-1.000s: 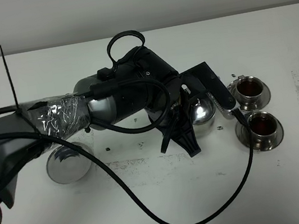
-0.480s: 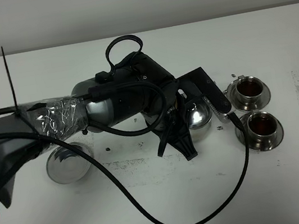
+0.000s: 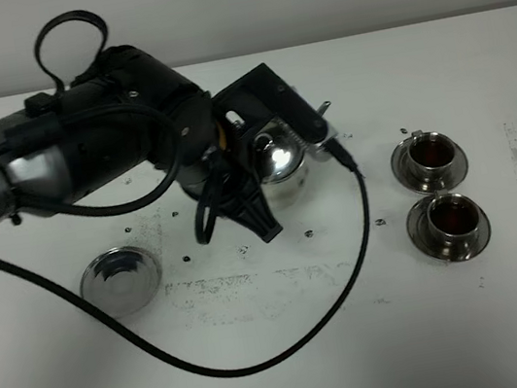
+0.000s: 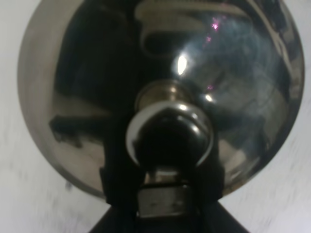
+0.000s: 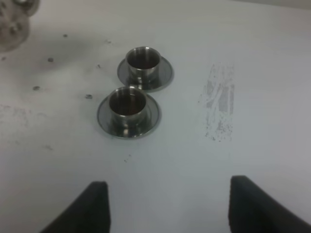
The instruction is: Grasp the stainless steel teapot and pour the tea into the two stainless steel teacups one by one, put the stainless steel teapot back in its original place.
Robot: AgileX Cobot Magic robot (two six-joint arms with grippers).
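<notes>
Steel all round, and the two stainless steel teacups already show the result: the farther cup (image 3: 430, 154) and the nearer cup (image 3: 450, 218) each hold the reddish-brown tea (image 3: 452, 214), standing on their saucers side by side at the right of the white worktop (image 3: 516, 330). Judging from that, both pours look done and only the return of the pot is left. The stainless steel teapot (image 3: 279, 159) is carried by the left gripper (image 3: 255, 170), well apart from the cups and toward the middle of the worktop; whether its base touches the surface cannot be told from above. In the left wrist view the domed lid (image 4: 160, 87) and its knob (image 4: 169, 136) fill the picture, with the jaws drawn in tight at the handle side of the pot, so the grip reads as firm on the teapot. A lone round saucer (image 3: 120, 279) lies at the left, near the arm; it may mark the pot's original place, though that is only a guess. The right gripper (image 5: 167, 206) hangs idle above the worktop near the cups, its jaws set wide with nothing between them. What remains, by this reading, is to set the teapot down at its place and let go.
</notes>
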